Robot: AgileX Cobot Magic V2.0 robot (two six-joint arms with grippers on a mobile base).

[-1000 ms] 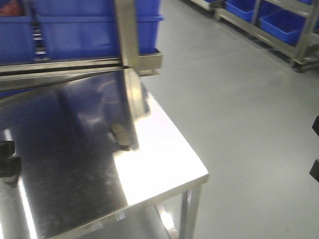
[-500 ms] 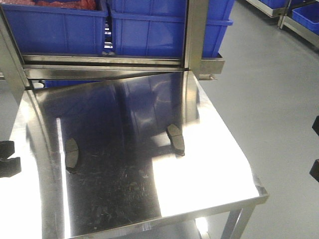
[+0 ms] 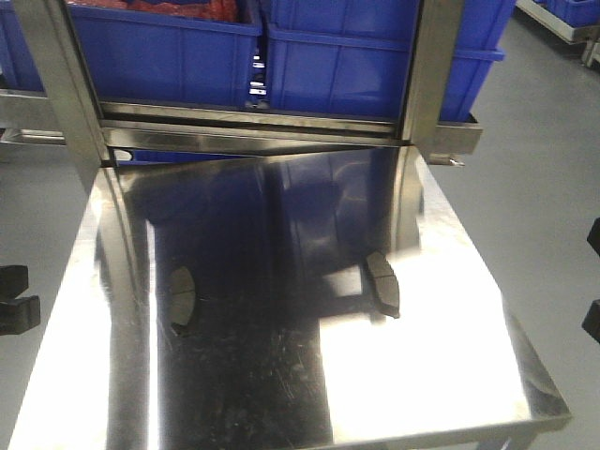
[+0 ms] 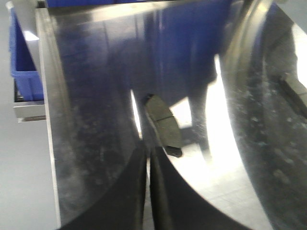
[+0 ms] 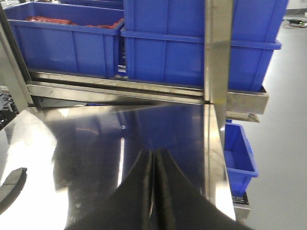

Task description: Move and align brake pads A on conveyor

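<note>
Brake pads (image 3: 382,283): two lie flat on the shiny steel counter (image 3: 234,394), this one to the right and the other (image 3: 183,298) to the left, well apart.
Left pincer (image 4: 147,152): pressed together, pinching nothing; tips well above the counter.
Right pincer (image 5: 156,154): pressed together, pinching nothing, over bare steel; a pad's end (image 5: 12,189) shows at the picture's left edge.
Behind: blue bins (image 3: 187,56) on a steel rack.
</note>
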